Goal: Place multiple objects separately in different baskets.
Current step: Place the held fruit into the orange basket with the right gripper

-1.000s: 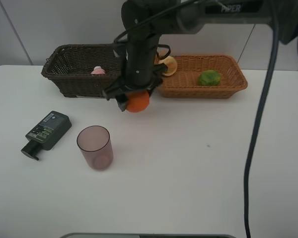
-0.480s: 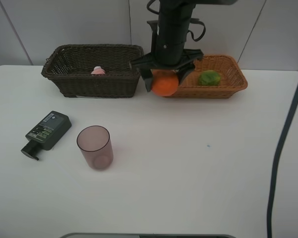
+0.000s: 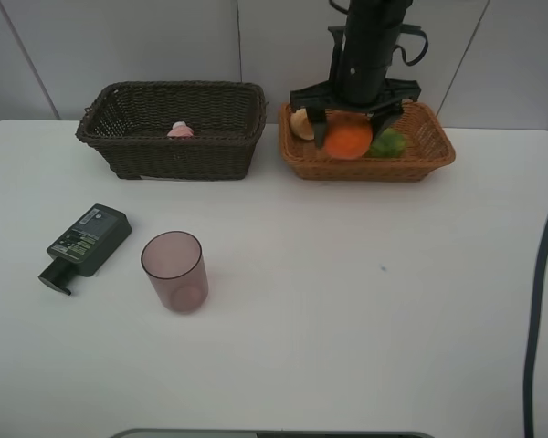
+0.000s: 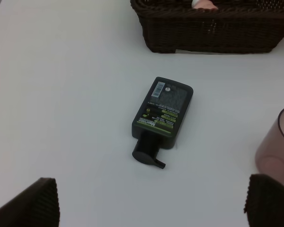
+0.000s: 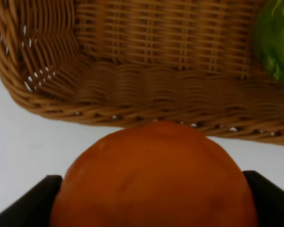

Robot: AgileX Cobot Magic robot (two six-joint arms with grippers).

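Holding the round orange fruit (image 5: 154, 179) clamped between its jaws, my right gripper (image 3: 350, 128) hung over the near rim of the shallow light-tan wicker basket (image 3: 374, 170), whose bare floor lay just beyond. My left gripper (image 4: 154, 201) gaped over the flat dark green pump bottle (image 4: 164, 112); I couldn't read its label.

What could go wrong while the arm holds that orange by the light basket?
1. In the right wrist view the orange, clamped in the right gripper, seems to hang over the light basket's near rim; released here, it might strike the rim and roll onto the table.
2. The green fruit and red-yellow fruit lie close on either side, so the orange or the gripper could knock them.
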